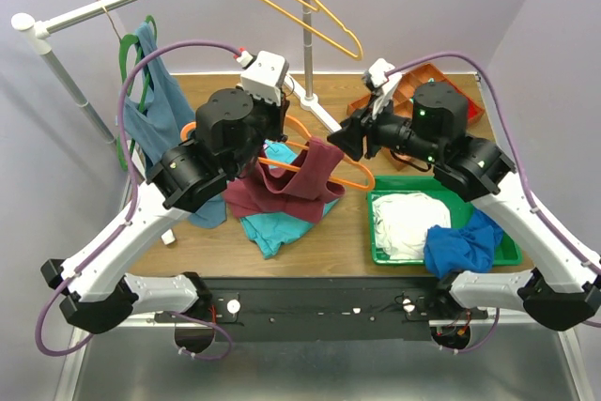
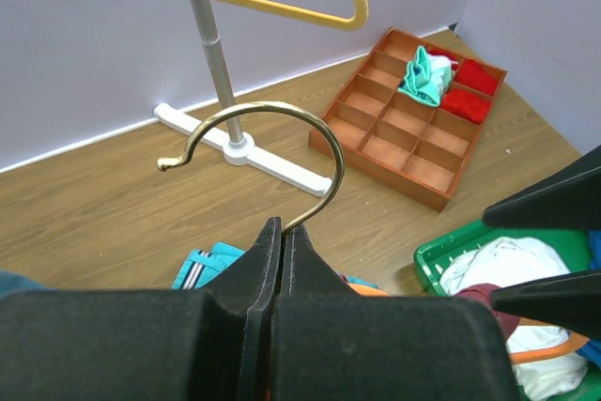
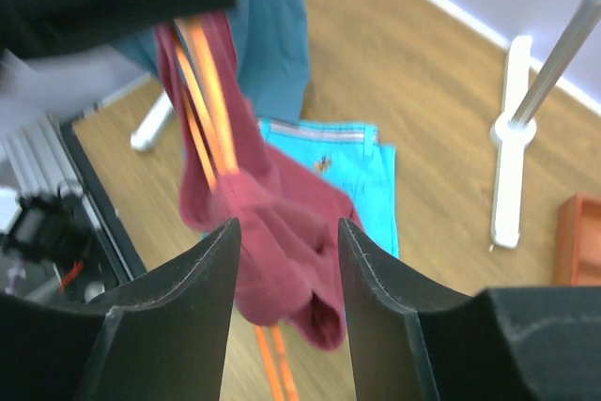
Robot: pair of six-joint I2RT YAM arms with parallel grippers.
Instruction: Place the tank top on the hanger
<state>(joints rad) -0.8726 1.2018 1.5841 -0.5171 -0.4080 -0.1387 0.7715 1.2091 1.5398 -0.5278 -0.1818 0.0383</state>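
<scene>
My left gripper [image 1: 274, 127] is shut on the metal hook [image 2: 282, 133] of the orange hanger [image 1: 349, 177] and holds it above the table. In the left wrist view the left gripper [image 2: 280, 228] pinches the base of the hook. The maroon tank top [image 1: 286, 190] hangs bunched over the hanger's right arm. My right gripper [image 1: 346, 143] is open beside the hanger's right end. In the right wrist view the right gripper [image 3: 286, 232] is open, with the tank top [image 3: 282, 269] and the orange hanger bars [image 3: 208, 91] beyond the fingertips; touch cannot be told.
A turquoise folded garment [image 1: 277, 223] lies under the tank top. A green tray [image 1: 374, 232] with white and blue cloth is at right. An orange compartment box [image 1: 413, 91] is at back right. A yellow hanger [image 1: 300, 2] and a blue-grey tank top [image 1: 150, 105] hang on the rail; its white stand [image 1: 315, 105] is behind.
</scene>
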